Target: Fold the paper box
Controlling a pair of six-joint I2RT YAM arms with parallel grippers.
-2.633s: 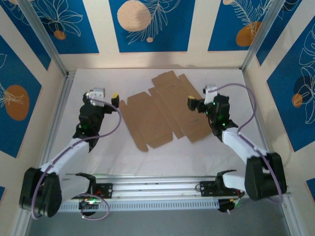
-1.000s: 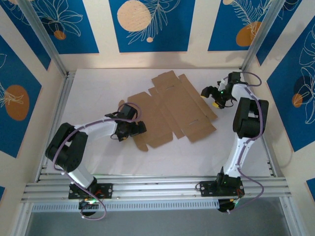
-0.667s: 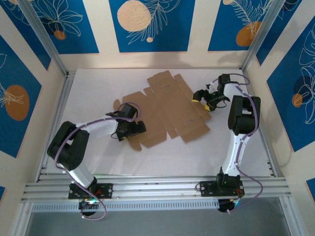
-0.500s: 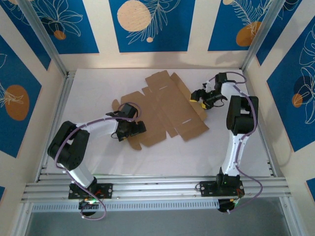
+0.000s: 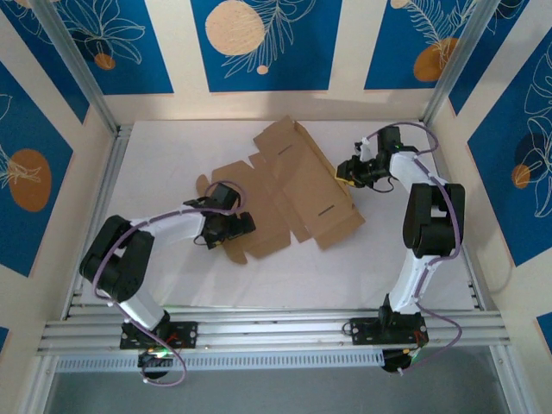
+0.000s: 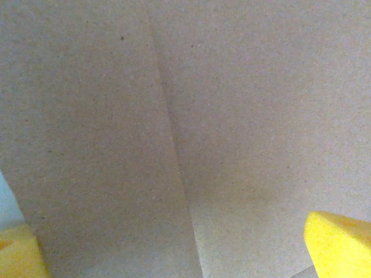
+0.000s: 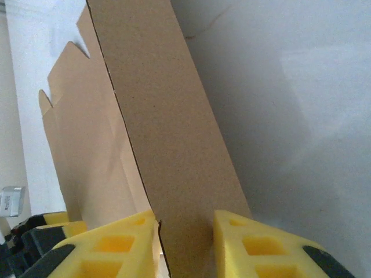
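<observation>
Paper box: brown die-cut sheet, mostly flat around the middle of the white tabletop, far-right flap tilted up off the surface. Right gripper: at that raised flap's edge, closing on it; in the wrist view, flap between 2 yellow pads, still with a gap. Left gripper: spread wide, down on the sheet's near-left panel; in its wrist view, crease line running between 2 yellow fingertips.

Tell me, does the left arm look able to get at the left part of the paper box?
Probably yes: the left tool, open, is down on the paper box there, with nothing in between.
</observation>
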